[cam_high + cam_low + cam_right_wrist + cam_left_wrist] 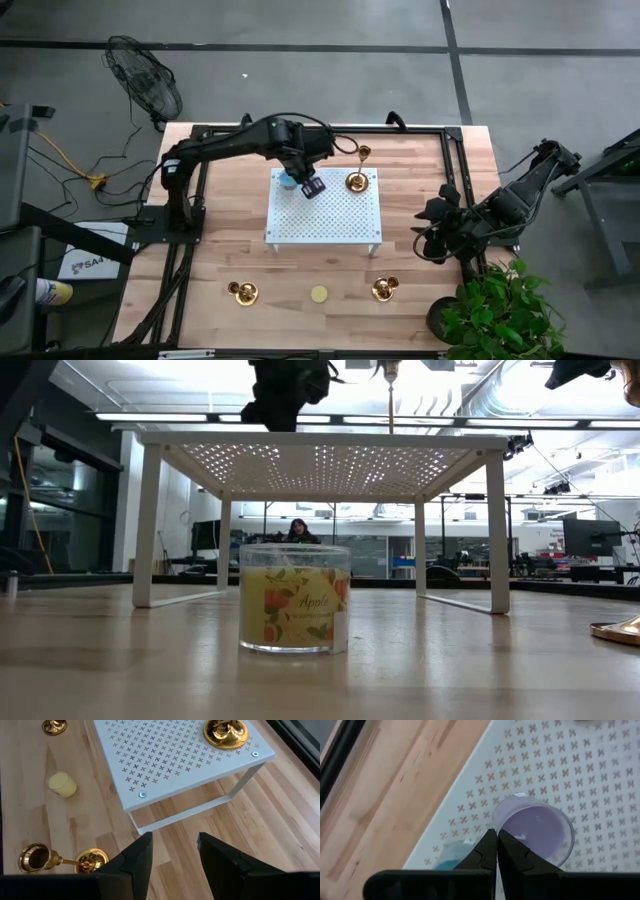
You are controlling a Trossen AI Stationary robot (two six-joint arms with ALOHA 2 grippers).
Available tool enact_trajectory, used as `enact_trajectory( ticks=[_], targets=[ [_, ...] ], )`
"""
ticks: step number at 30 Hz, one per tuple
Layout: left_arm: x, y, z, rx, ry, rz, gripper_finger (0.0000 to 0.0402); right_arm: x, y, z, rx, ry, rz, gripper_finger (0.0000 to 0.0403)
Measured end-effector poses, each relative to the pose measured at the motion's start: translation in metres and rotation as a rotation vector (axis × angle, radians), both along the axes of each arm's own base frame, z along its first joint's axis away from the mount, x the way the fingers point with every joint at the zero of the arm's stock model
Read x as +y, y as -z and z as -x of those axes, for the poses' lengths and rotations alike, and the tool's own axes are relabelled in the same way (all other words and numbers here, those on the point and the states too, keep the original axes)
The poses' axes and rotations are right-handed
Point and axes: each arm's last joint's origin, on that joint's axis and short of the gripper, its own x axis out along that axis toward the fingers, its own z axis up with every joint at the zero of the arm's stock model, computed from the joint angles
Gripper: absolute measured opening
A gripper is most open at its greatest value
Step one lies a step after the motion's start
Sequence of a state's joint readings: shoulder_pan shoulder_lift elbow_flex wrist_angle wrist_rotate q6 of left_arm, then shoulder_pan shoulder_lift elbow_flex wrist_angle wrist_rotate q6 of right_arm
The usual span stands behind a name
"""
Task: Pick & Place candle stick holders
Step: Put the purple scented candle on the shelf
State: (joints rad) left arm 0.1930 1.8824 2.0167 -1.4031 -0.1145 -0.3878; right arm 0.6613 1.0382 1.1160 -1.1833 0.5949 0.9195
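Note:
One gold candle stick holder (357, 180) stands upright by its round base on the white perforated shelf's far right corner; it also shows in the right wrist view (225, 732). A second holder (60, 860) stands upright on the table near the front edge. A third holder (243, 291) is at the front left. My left gripper (496, 840) is shut and empty over the shelf's far left part, above a purple candle jar (535, 827) and a blue one (452, 857). My right gripper (175, 845) is open and empty over the table, right of the shelf.
The white shelf (330, 225) stands on thin legs mid-table. A yellow candle (318, 293) sits between the two front holders and stands out in the low view (295, 598). A potted plant (500, 305) is at the front right corner. A fan (145, 75) stands beyond the far left.

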Motion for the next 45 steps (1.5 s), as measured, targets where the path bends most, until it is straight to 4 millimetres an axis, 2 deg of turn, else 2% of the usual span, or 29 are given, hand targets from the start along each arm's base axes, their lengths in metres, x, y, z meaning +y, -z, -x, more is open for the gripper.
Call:
enact_trajectory(
  ticks=[12, 45],
  targets=[
    [0.0010, 0.0014, 0.0045, 0.050, -0.026, -0.012, 0.0000, 0.0008, -0.0006, -0.0009, -0.010, -0.003, -0.010, 0.0154],
    [0.0012, 0.0009, 0.0032, 0.036, -0.020, -0.014, 0.0000, 0.0013, -0.0009, -0.0013, -0.014, -0.005, -0.014, 0.0153]
  ],
)
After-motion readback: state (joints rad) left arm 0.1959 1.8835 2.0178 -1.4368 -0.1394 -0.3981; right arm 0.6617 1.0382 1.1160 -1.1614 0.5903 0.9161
